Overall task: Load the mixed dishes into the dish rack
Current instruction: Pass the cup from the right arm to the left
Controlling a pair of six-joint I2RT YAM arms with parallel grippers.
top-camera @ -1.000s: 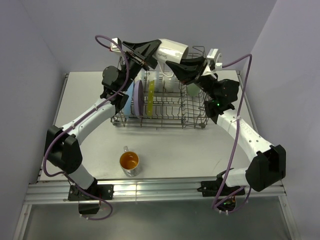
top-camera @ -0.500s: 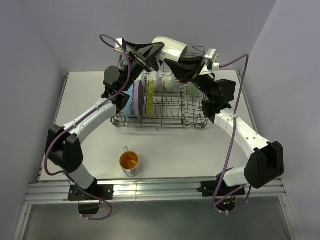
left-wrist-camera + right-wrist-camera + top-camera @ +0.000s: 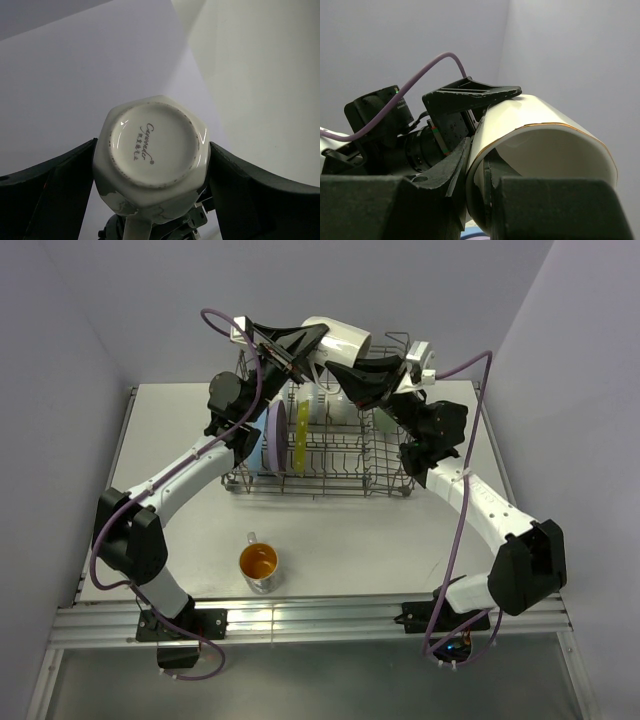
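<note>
Since a second ago the white mug and both arms have barely moved above the dish rack; the mug hangs on its side over the rack's far part; the left gripper straddles its base, jaws wide, fingers against both sides; the right gripper, nearly closed, pinches the rim, one finger inside; the orange-inside cup stands on the table, well apart.

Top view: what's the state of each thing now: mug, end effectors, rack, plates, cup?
mug: on its side, in the air above the rack
right end effector: shut on the mug's rim
left end effector: fingers flank the mug; grip unclear
rack: upright on the table, partly loaded
plates: on edge in the rack
cup: upright on the table, outside the rack
</note>
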